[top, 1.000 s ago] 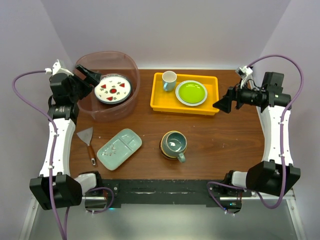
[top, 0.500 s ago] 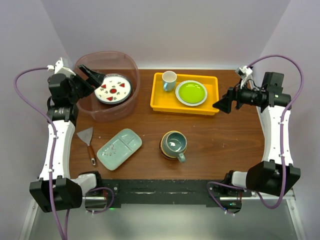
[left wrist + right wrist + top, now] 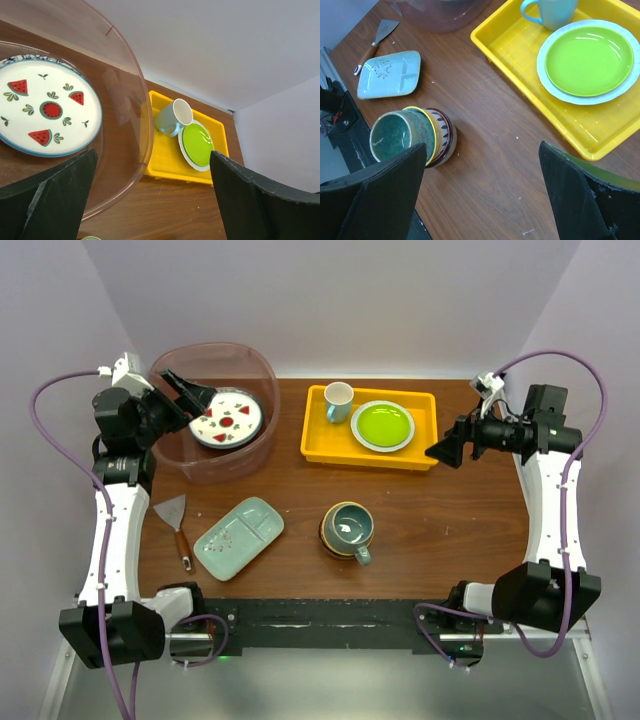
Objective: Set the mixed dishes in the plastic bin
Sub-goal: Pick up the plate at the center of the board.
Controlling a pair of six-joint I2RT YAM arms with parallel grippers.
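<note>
The left gripper (image 3: 197, 403) hangs over the left rim of the plastic bin (image 3: 250, 462) in the upper left of the top view, its jaws spread wide and holding nothing. Compared with a second ago, its wrist has risen and moved a little to the right, so both open fingers now show clearly above the bin's wall. They point at the watermelon-patterned plate (image 3: 227, 418), which lies flat on the bin's floor exactly where it lay before.

The right gripper (image 3: 438, 448) has not moved. It hovers at the right end of the yellow tray (image 3: 320, 447), jaws fully apart and empty. In that tray a pale cup (image 3: 338, 400) stands just beside the lime-green plate (image 3: 382, 425).

Nothing else on the desk (image 3: 450, 530) has shifted. The pale green divided tray (image 3: 238, 537) lies at lower left of centre, outside the bin. The teal mug (image 3: 347, 524) sits nested in the stacked patterned bowls (image 3: 445, 137) near the middle. A scraper (image 3: 172, 512) lies left of the divided tray, close to the left arm.
</note>
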